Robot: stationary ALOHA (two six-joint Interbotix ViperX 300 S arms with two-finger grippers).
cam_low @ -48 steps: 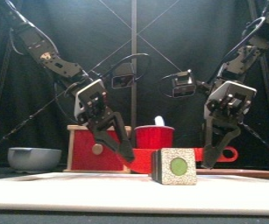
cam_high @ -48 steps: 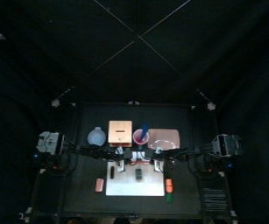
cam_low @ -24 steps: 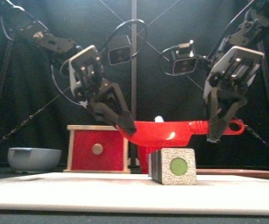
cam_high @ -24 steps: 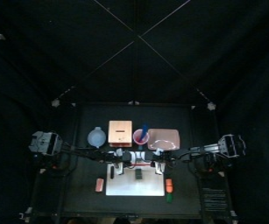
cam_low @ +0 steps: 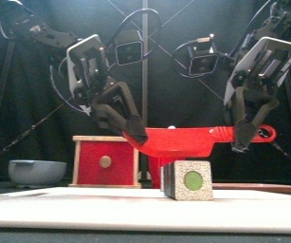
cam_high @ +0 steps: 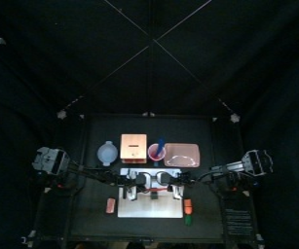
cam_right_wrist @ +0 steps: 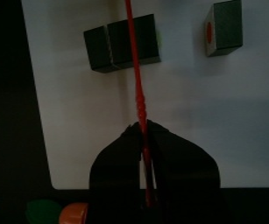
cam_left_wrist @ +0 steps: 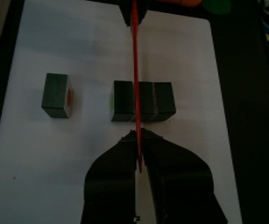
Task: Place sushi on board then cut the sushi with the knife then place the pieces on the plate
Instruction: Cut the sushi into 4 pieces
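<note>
Left gripper (cam_low: 135, 140): clamped on red plastic toy knife (cam_low: 186, 140).
Right gripper (cam_low: 243, 140): clamped on the knife's handle end.
Sushi: dark green three-block sushi roll (cam_left_wrist: 143, 99), mid white cutting board (cam_left_wrist: 213, 87), under blade.
Technique: align blade with block seam; lower both ends level.

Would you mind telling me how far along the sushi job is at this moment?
Done: the sushi roll lies on the white cutting board, with one piece apart from it. In hand: the left gripper and right gripper both hold the red knife, jaws shut on its ends, the blade lined across the roll. Left: finishing the cuts and moving every piece to the pink tray.
</note>
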